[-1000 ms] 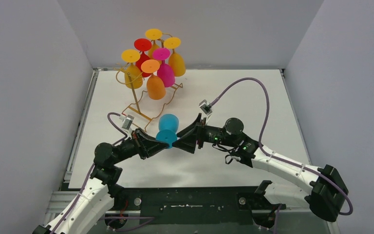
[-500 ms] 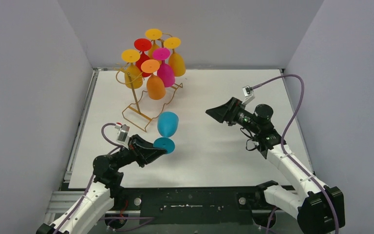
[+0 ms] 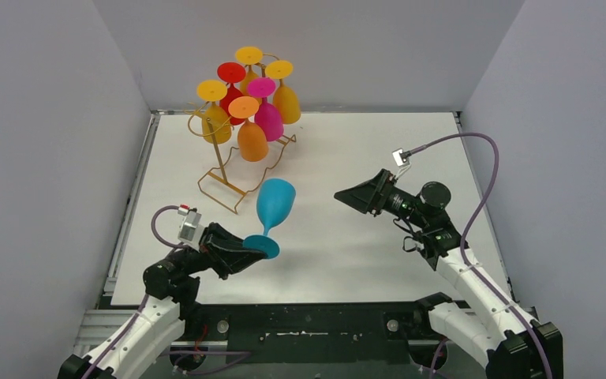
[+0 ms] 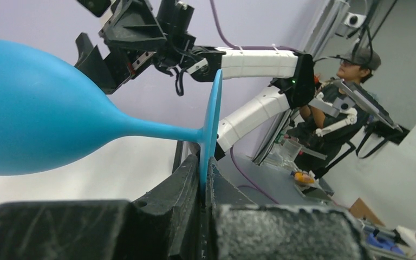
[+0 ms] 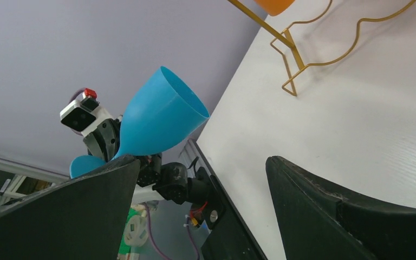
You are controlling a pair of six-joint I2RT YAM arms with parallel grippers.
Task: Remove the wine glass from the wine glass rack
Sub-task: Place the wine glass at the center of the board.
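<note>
L jaws pinch blue wine glass [image 3: 274, 202] by foot; R jaws spread wide, empty.

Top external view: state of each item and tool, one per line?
Blue plastic wine glass, off the rack, tilted, held by its base.
Left tool, shut on that base.
Right tool, open, empty.
Thin gold wire wine glass rack, standing upright.
Six yellow, red, pink and orange wine glasses, hanging upside down on the rack.

Seven wine glasses: six upper left of frame (three yellow [image 3: 216, 124] [image 3: 248, 55] [image 3: 287, 103], one red [image 3: 231, 73], one pink [image 3: 268, 120], one orange [image 3: 252, 142]), one blue glass [image 3: 274, 201] left of centre. One gold wire rack [image 3: 222, 162], upper left. Two arms [image 3: 166, 276] [image 3: 458, 260], along the bottom.
</note>
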